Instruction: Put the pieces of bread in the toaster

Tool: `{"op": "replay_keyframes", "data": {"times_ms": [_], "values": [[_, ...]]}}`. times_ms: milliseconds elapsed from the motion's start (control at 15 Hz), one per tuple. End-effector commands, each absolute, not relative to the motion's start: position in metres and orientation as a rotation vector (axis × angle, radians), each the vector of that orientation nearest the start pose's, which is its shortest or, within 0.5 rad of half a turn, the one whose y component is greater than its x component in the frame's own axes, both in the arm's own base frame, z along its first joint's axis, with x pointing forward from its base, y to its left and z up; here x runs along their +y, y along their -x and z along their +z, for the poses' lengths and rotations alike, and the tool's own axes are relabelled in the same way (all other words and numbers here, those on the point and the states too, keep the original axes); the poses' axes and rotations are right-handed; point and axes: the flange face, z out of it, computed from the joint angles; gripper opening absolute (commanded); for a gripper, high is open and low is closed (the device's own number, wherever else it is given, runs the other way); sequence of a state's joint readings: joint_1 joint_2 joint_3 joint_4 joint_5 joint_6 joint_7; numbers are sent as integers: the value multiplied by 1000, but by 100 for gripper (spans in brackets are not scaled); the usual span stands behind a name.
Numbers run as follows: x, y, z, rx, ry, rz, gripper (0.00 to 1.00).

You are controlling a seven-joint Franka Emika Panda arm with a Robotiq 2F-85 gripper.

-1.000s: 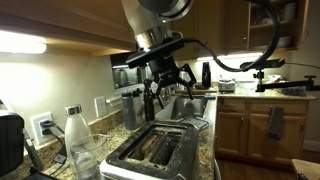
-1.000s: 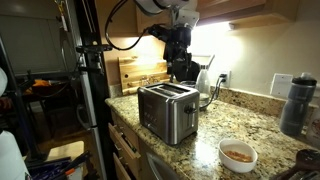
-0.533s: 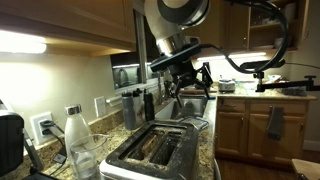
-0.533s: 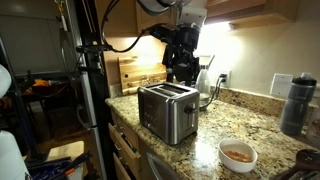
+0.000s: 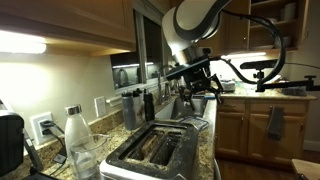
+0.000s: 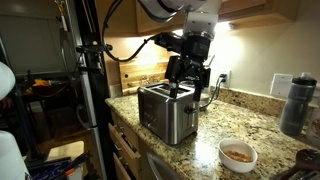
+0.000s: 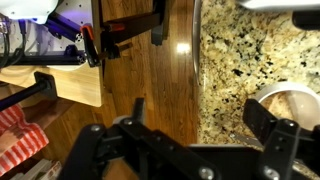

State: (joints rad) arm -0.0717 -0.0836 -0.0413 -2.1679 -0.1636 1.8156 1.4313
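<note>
The shiny silver toaster (image 5: 155,150) (image 6: 168,112) stands on the granite counter, and its two long slots look dark. Tan-brown pieces that look like the bread (image 6: 238,153) lie in a small white bowl (image 6: 238,160) near the counter's front edge. The same bowl (image 7: 285,100) appears at the right of the wrist view. My gripper (image 5: 197,94) (image 6: 190,92) (image 7: 200,122) hangs open and empty past the toaster, near the bowl. Its fingers (image 7: 266,120) spread over the counter edge.
A clear bottle (image 5: 75,135) and a glass (image 5: 88,156) stand beside the toaster, with a black appliance (image 5: 9,142) at the far left. A dark bottle (image 6: 292,104) and a wooden cutting board (image 6: 140,72) line the wall. Wood floor (image 7: 120,70) lies below the counter edge.
The arm has swung sideways and lower, carrying the gripper from behind the toaster to near the bowl. The jaws stayed open and nothing else moved.
</note>
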Motion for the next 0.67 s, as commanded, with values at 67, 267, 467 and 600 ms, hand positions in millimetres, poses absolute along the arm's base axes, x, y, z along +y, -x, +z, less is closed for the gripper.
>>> {"op": "replay_keyframes", "data": {"times_ms": [67,267,467,600], "values": [[-101,-472,409,2374,2430,117,100],[-112,-479,405,2341,2412,44,100],[-116,-487,399,2314,2406,-12,100],[-118,-491,394,2304,2405,-36,100]]}}
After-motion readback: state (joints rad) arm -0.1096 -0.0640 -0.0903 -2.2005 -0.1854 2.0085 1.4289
